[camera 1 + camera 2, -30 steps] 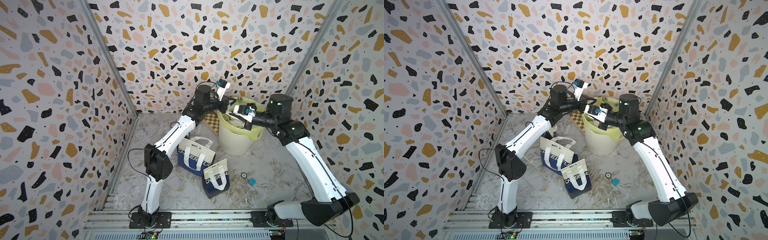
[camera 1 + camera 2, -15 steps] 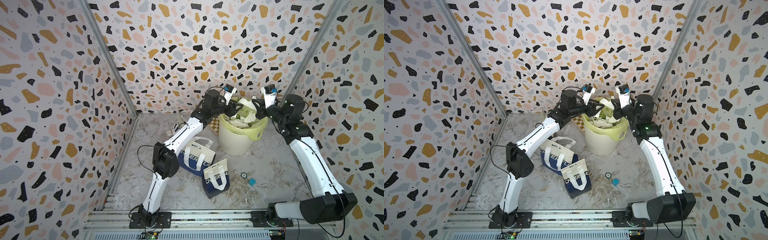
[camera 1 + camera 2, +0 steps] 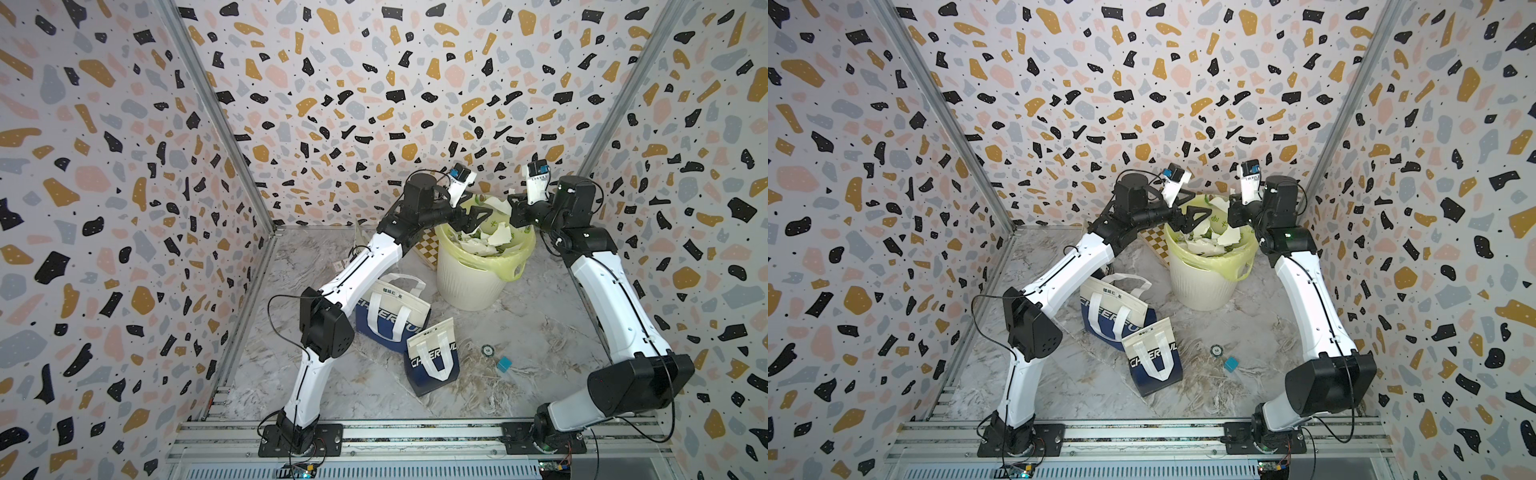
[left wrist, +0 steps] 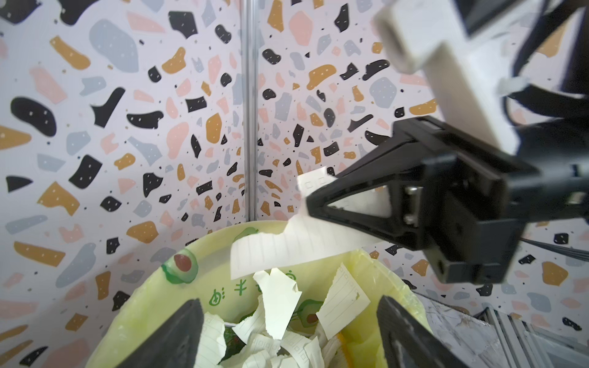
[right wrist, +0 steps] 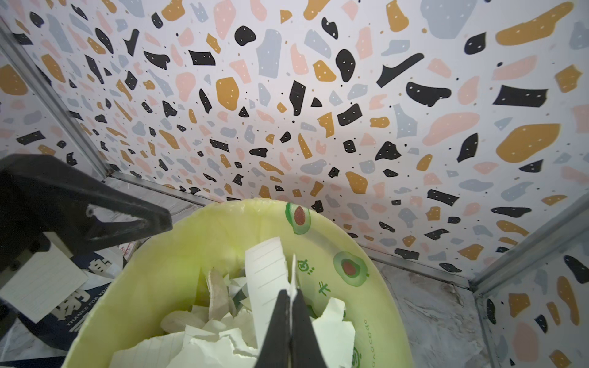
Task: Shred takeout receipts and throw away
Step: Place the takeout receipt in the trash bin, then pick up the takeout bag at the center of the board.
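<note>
1. Surface. The grey marble-patterned surface (image 3: 540, 332) carried every item. Both arms reached from the near rail toward its far side.

2. Bin. The cream ribbed plastic bin with a yellow-green liner (image 3: 469, 286) stood upright near the back wall, between the two end effectors.

3. Bags. Two navy-and-cream fabric tote bags with white handles (image 3: 390, 320) lay just beside each other on the near side of the bin. I took no action on them.

4. Discarded material. A heap of ragged off-white paper scraps (image 3: 486, 243) filled the bin close to its rim. I judged these to be receipts already shredded and thrown away.

5. Remaining stock. In the right wrist view, one untorn off-white lined sheet (image 5: 41, 286) showed against the navy bag fabric. I could not tell whether it lay on the bag or beside it. I judged it to be a receipt not yet shredded.

6. Piece in hand. A long torn strip of lined off-white paper (image 4: 280, 251) hung directly above the bin opening, clear of the heap.

7. Right end effector (image 5: 290, 293). Its jaws were pinched together on that strip.

8. Left end effector (image 4: 288, 302). Its jaws stood wide apart over the bin and held nothing.

9. Status. I assessed the task as well advanced: most paper was binned, the strip needed only releasing, and at least one sheet awaited tearing.
</note>
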`<state>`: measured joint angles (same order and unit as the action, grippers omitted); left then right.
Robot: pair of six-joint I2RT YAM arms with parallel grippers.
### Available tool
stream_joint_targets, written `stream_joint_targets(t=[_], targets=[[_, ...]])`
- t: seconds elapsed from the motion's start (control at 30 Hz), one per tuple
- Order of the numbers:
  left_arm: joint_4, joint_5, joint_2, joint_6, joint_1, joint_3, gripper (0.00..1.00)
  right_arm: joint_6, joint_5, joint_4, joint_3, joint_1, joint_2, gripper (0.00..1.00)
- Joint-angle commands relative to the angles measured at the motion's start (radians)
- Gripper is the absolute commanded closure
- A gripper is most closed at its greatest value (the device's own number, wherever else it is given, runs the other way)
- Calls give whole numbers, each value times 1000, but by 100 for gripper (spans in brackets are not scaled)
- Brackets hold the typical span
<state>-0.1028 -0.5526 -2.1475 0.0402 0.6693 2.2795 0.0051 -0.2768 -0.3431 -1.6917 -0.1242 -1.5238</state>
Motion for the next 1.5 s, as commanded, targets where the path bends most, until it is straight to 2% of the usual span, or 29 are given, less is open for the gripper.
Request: stream_joint_targets(t=[0.0,0.07,0.13,0.23,0.37,0.53,0.57,0.63,0.73,0.87,0.97,1.13,1.23,1.33,1.47], targets=[[35,-53,49,-97,8,-31,18,92,-69,-55,-32,6,15,70],[21,-32,49,-106,9,-31,21,126,-59,-90,-32,6,14,62],[15,-21,55,-111,10,-32,22,147,10,-146,-30,-2,12,54],[14,-10,63,-118,10,-35,23,181,79,-184,-8,-3,17,49],[23,45,82,-106,10,-50,24,203,57,-178,-17,-2,21,42],[55,212,164,-44,2,-105,26,287,-76,-194,-83,40,1,44],[58,235,183,-33,-6,-117,27,327,-110,-195,-91,58,-7,48],[58,304,234,-1,-21,-157,30,401,-174,-188,-97,85,-21,63],[22,396,337,7,-50,-253,31,403,-182,-174,-93,81,-24,80],[-72,552,485,39,-111,-395,32,376,-147,-160,-93,62,-15,85],[-269,585,560,60,-186,-431,26,324,-99,-163,-104,23,-7,83],[-522,588,600,135,-307,-442,14,223,-8,-199,-122,-71,1,71],[-646,574,588,165,-328,-429,7,164,55,-233,-139,-125,3,64],[-680,553,581,214,-329,-462,5,123,102,-246,-139,-153,19,57],[-682,587,524,253,-336,-457,4,106,113,-256,-135,-157,41,56]])
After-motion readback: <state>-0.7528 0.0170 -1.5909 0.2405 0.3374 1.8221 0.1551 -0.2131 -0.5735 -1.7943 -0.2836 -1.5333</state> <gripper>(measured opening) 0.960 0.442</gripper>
